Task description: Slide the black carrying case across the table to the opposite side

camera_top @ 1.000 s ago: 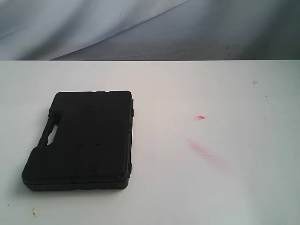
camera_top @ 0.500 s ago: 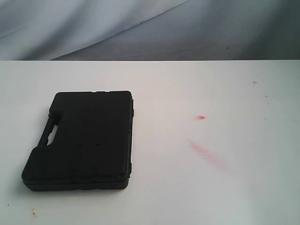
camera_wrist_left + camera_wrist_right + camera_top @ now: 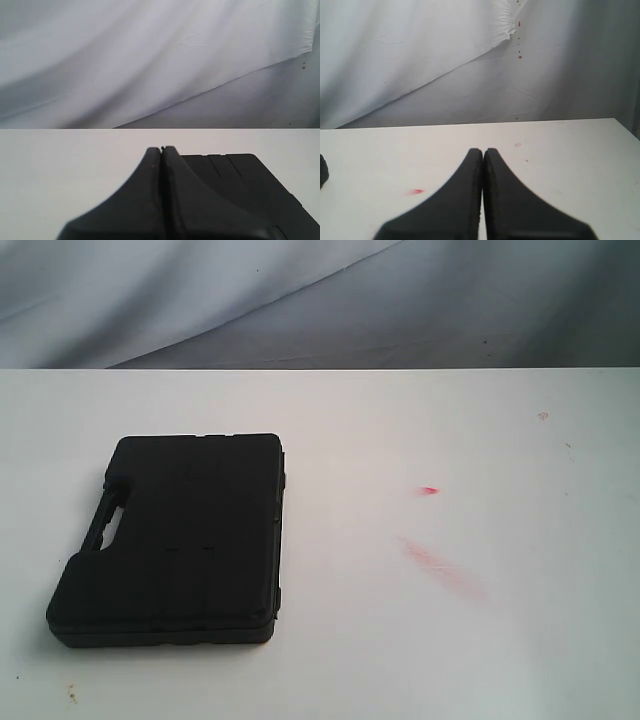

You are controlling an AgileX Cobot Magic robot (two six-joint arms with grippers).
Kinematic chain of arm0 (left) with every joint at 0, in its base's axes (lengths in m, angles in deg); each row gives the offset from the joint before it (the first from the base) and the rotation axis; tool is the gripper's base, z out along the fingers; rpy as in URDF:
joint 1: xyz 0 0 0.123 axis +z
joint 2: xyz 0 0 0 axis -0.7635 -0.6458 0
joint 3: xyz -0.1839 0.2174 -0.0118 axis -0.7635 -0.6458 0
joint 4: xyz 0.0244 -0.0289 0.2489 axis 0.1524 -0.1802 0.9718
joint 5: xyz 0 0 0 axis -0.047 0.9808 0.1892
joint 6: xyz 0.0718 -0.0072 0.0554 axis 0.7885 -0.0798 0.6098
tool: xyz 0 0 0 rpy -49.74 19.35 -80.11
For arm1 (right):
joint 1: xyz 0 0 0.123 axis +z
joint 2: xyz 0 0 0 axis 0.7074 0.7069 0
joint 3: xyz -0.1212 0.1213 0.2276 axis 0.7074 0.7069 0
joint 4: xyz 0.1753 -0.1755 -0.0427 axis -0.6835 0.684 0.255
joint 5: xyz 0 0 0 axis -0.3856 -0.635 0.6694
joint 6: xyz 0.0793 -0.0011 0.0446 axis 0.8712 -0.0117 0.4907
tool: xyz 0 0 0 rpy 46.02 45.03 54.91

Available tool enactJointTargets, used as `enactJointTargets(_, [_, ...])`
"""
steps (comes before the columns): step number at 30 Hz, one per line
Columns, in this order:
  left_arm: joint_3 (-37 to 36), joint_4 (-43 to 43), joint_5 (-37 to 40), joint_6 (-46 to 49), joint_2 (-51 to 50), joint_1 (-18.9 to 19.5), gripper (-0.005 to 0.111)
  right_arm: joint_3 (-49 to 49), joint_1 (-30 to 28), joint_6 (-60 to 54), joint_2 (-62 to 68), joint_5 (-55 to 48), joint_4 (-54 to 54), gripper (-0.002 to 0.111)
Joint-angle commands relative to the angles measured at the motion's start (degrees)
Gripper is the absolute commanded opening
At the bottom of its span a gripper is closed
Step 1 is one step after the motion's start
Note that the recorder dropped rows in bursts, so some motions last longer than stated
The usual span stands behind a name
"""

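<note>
On the left half of the large plain white tabletop (image 3: pixel 480 660) lies the flat black moulded-plastic carrying case (image 3: pixel 175 540), handle slot facing the table's left side. My left gripper (image 3: pixel 161 149) hovers with the case just past its tips, jaws pressed together on nothing; a blunt closed tip suits pushing, I judge. My right gripper (image 3: pixel 483 150), likewise closed and empty, hangs near a red smear (image 3: pixel 416 191), well clear of the case.

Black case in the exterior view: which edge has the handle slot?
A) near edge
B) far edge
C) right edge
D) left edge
D: the handle slot opens through the black case along its left edge, while the other three edges show no such opening.
</note>
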State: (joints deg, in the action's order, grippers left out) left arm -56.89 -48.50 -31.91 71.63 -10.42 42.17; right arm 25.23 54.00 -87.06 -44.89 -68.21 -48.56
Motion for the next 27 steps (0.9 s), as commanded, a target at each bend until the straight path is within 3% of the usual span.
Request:
enactJointTargets(1, [-3.7,0.4,-4.0,-0.1,0.3,-0.3,0.000,0.2,-0.3,-0.2,-0.3,0.1,-0.5,0.000])
enactJointTargets(9, [-4.3,0.4,-6.4,0.7,0.3,-0.3,0.000,0.2,-0.3,-0.2,-0.3,0.1,-0.5,0.000])
enactJointTargets(27, [-4.3,0.4,-4.0,0.6,0.3,-0.3,0.000,0.2,-0.3,-0.2,-0.3,0.1,-0.5,0.000])
